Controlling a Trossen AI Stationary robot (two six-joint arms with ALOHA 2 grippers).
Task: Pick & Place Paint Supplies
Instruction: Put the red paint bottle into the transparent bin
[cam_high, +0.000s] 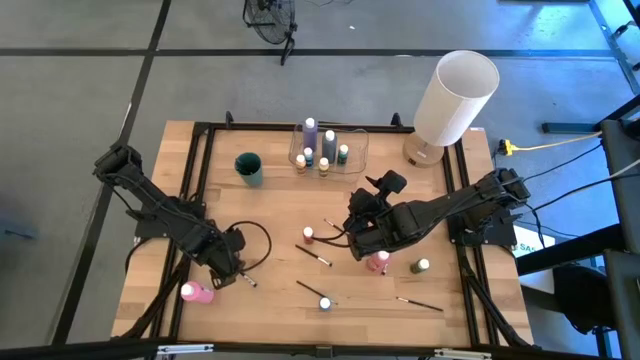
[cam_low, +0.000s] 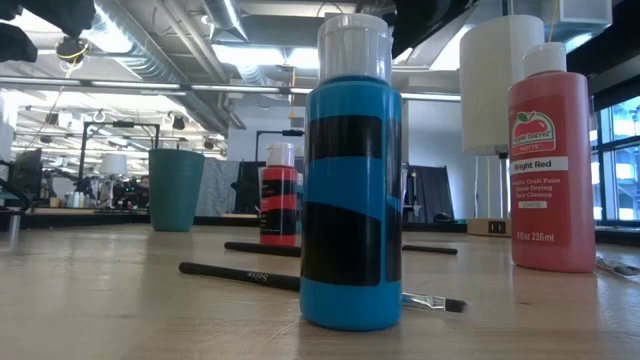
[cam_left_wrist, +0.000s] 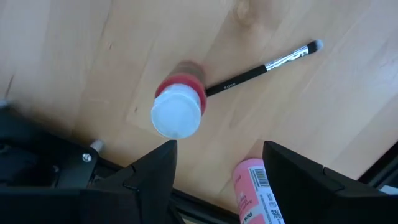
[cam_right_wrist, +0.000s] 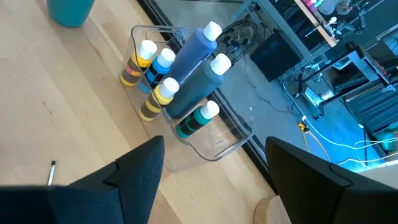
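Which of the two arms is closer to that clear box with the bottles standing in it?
The right. Its gripper sits just in front of the clear box, while the left gripper is off toward the table's front-left corner.

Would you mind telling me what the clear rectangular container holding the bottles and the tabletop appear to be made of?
Clear rectangular container: likely glossy transparent plastic; the bottles and the wood show through its walls, and its rim glints. Tabletop: pale wood with a smooth, low-sheen finish, probably butcher-block; plank seams and grain are visible.

The left gripper (cam_high: 232, 268) is low over the table's front-left with fingers apart, and the right gripper (cam_high: 362, 222), also open, reaches toward the middle.
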